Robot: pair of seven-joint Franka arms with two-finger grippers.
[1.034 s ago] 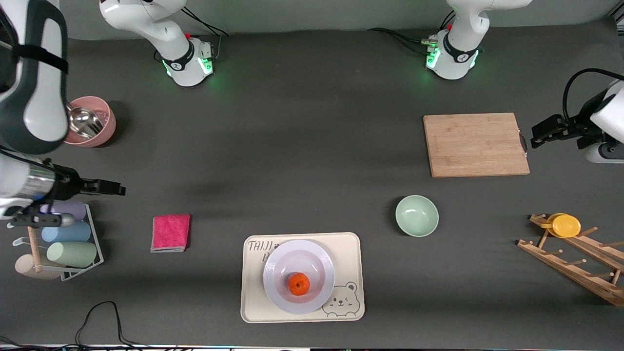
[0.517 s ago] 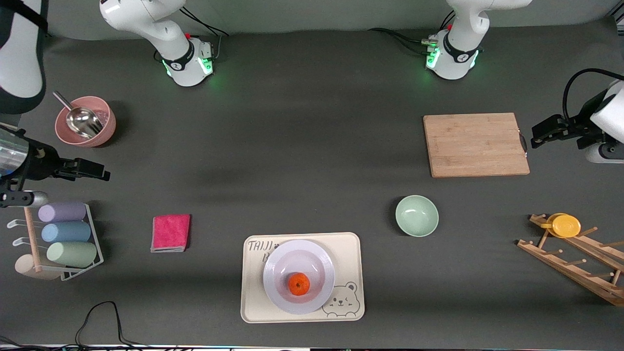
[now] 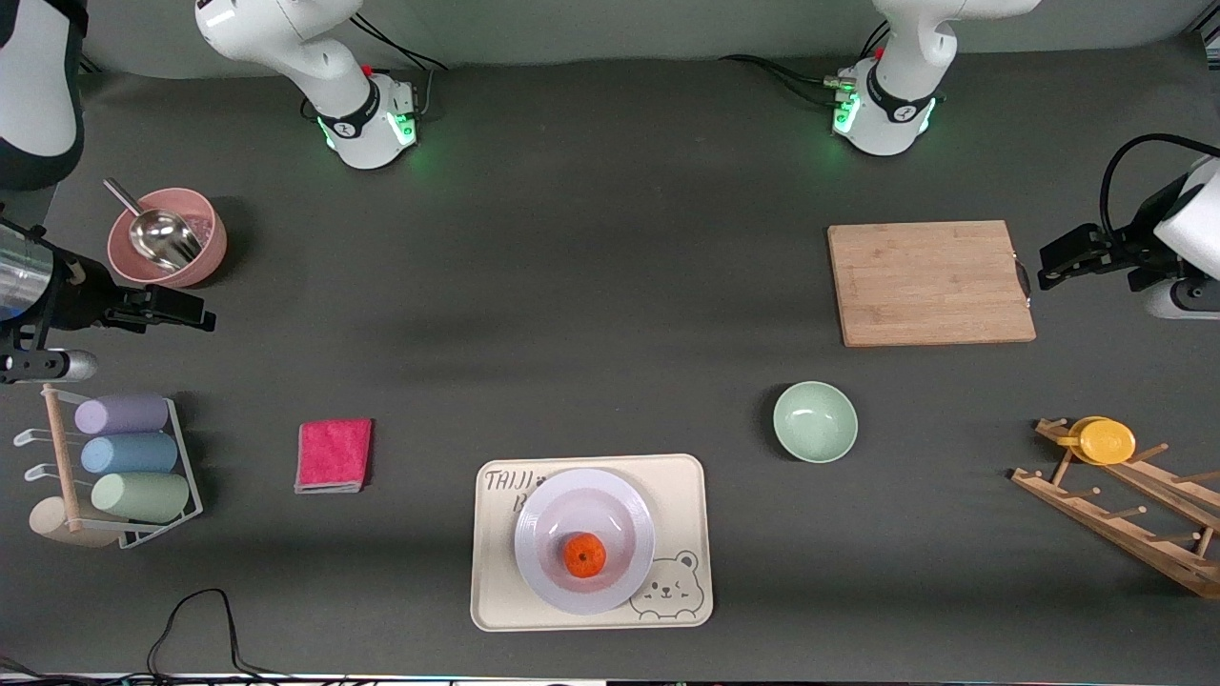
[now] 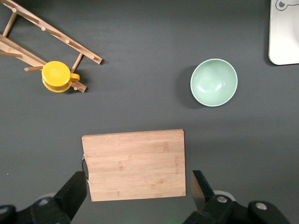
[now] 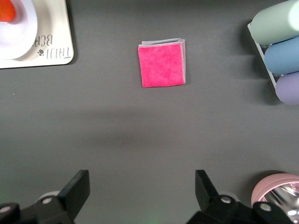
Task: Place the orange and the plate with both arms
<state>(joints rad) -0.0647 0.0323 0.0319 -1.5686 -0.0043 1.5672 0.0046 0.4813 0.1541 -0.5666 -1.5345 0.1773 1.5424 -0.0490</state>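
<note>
The orange [image 3: 584, 555] is seen resting in the plate [image 3: 584, 540] on the bear tray [image 3: 681, 495], both hands, left [image 3: 1056, 266] and right [image 3: 181, 311], being spread open and empty at the surface's ends; the glossy, breakable plate is best pinched at its rim.

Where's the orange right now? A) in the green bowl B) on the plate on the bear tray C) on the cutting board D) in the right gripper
B: the orange sits on the plate, which rests on the bear tray; both grippers are open and away from it.
</note>
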